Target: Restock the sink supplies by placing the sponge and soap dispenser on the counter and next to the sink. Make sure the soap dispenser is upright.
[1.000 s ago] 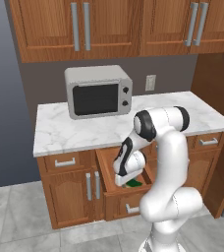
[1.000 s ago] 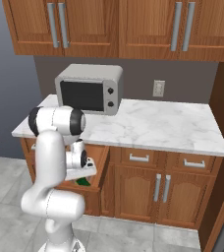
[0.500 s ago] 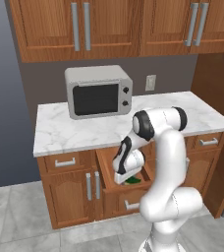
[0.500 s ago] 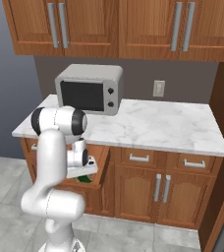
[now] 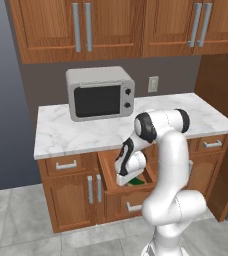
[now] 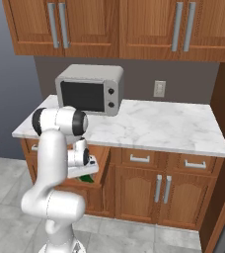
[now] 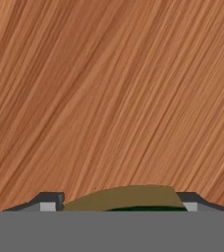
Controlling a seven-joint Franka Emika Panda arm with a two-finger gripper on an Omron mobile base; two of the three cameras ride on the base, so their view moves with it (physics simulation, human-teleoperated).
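The arm reaches down into an open wooden drawer (image 5: 107,167) under the white marble counter (image 5: 76,136). In the drawer lies the sponge (image 5: 135,182), a green block with a yellow layer, also seen past the hand from the other side (image 6: 89,178). My gripper (image 7: 119,205) points at the drawer floor. The sponge (image 7: 124,197) spans the whole gap between the two dark fingertips (image 7: 48,204), which meet its ends. The hand (image 5: 128,167) hides most of the sponge from the base cameras. The soap dispenser and the sink are out of view.
A grey microwave (image 5: 100,93) stands on the counter (image 6: 159,129) at the back left, below wooden wall cabinets (image 5: 111,25). Closed drawers and cabinet doors (image 6: 159,190) run along under the counter. The drawer's front and sides close in around the hand.
The jaws have narrowed onto the sponge. The arm and hand have stayed in the drawer with almost no shift.
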